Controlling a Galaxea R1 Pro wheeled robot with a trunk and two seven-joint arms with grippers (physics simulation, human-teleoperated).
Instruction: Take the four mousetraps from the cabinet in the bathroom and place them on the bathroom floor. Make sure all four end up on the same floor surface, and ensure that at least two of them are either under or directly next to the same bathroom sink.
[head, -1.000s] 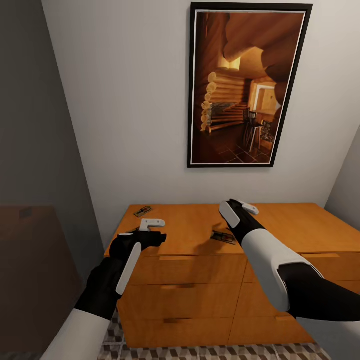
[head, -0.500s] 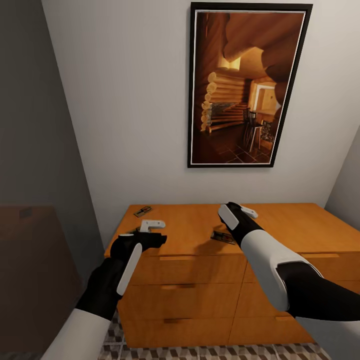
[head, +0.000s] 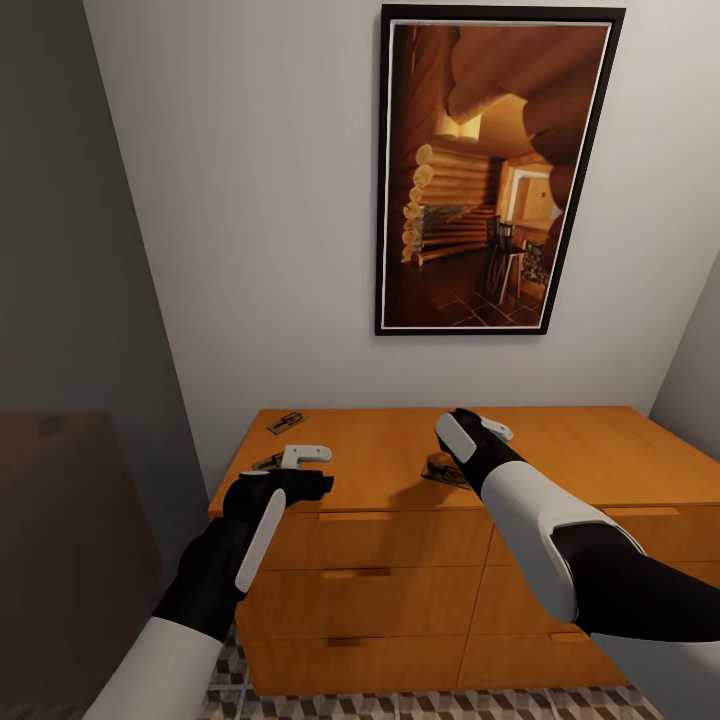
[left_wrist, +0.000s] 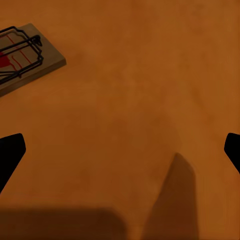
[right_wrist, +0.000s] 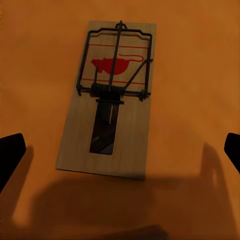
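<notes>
On top of the orange-brown cabinet (head: 590, 450) lie three mousetraps. One mousetrap (head: 286, 422) sits at the back left corner. A second mousetrap (head: 266, 461) lies beside my left gripper (head: 312, 468) and appears off to one side in the left wrist view (left_wrist: 25, 57). The third mousetrap (head: 440, 471) is partly hidden under my right gripper (head: 475, 432). The right wrist view has that wooden board (right_wrist: 110, 100), with its wire bar and red mouse print, centred between the black fingertips (right_wrist: 11, 150). Both grippers hover open just above the cabinet top, holding nothing.
A large framed picture (head: 495, 170) hangs on the white wall above the cabinet. A dark grey wall (head: 70, 250) and a brownish panel (head: 70, 530) close in the left side. Cube-patterned floor tiles (head: 400, 705) show below the drawer fronts (head: 380, 585).
My right gripper has sunk slightly toward the mousetrap under it, now covering more of it. The left gripper has dropped a little. The traps have not moved.
</notes>
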